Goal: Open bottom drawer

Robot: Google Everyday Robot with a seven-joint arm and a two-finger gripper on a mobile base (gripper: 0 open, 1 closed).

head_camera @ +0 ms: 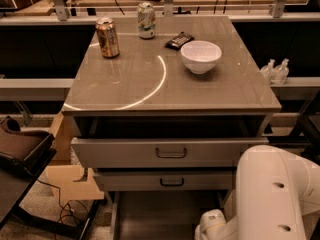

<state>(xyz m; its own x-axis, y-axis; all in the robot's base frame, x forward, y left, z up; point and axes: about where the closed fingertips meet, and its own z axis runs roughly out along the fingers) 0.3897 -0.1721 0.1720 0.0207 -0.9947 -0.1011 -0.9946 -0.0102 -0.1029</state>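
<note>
Gripper (212,227) hangs low beneath the front-right corner of the tabletop (150,91), right of the pulled-out bottom drawer (152,213); it is shut, but whether it is holding anything cannot be told.

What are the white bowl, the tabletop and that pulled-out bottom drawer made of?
Bowl: probably glazed ceramic or plastic, smooth glossy white. Tabletop: grey laminate, perhaps under glass; it reflects a bright arc. Bottom drawer: likely painted metal, flat matte grey inside. The robot's hand sits at the bottom edge beside it.
</note>
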